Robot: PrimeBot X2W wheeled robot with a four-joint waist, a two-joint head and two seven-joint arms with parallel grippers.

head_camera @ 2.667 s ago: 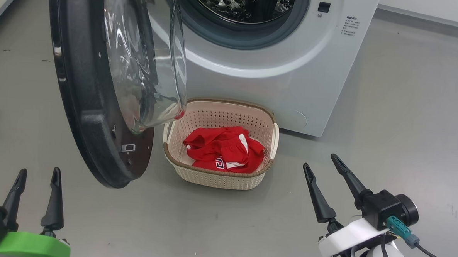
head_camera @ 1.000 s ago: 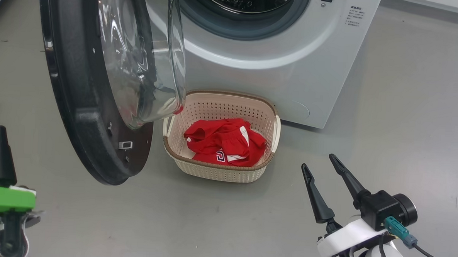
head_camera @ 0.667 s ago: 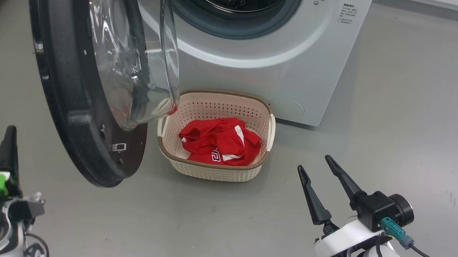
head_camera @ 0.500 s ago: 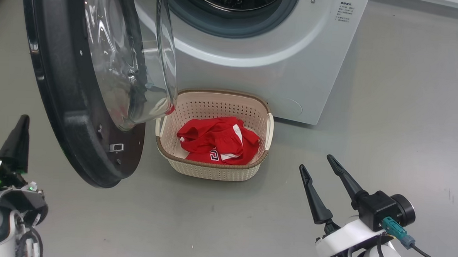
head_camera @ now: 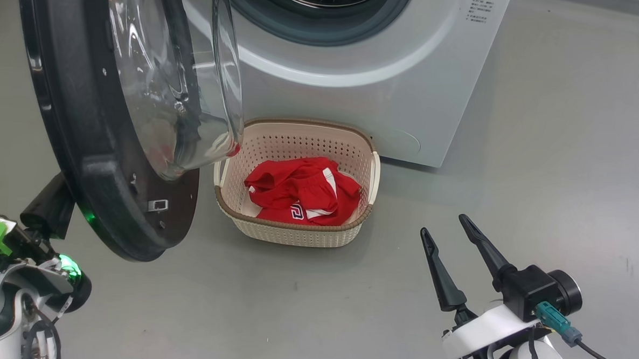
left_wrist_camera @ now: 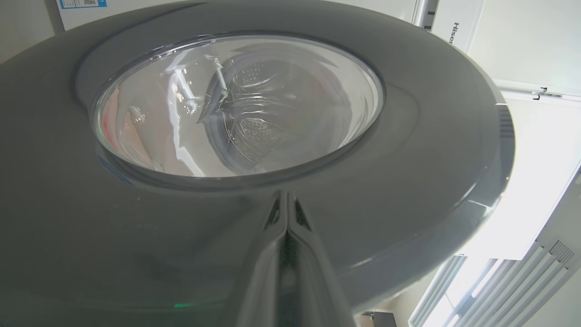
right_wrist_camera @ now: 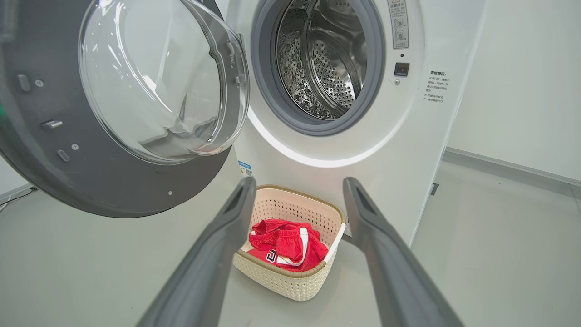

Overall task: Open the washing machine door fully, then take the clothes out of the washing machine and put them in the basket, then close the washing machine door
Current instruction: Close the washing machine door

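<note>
L gripper (left_wrist_camera: pixel 285 202) shut tight, nothing held, tips aimed at the glossy dark outer face of the washing machine door (left_wrist_camera: pixel 408 136), just below its clear bulging glass bowl (left_wrist_camera: pixel 236 104); contact unclear. Door is round, stands on edge, swung wide, bowl side facing right. R gripper (head_camera: pixel 443 224) spread wide, empty, well above smooth grey floor (head_camera: pixel 541 157) w/ free room around it. Ahead & left of it sits the basket (head_camera: pixel 290 235): cream perforated plastic, brown woven-look rim, just beside door's lower edge. The clothes (head_camera: pixel 302 197), crumpled red jersey w/ white trim, lie inside. Perforated steel drum (right_wrist_camera: pixel 327 59) gapes behind grey rubber seal (right_wrist_camera: pixel 268 91).
</note>
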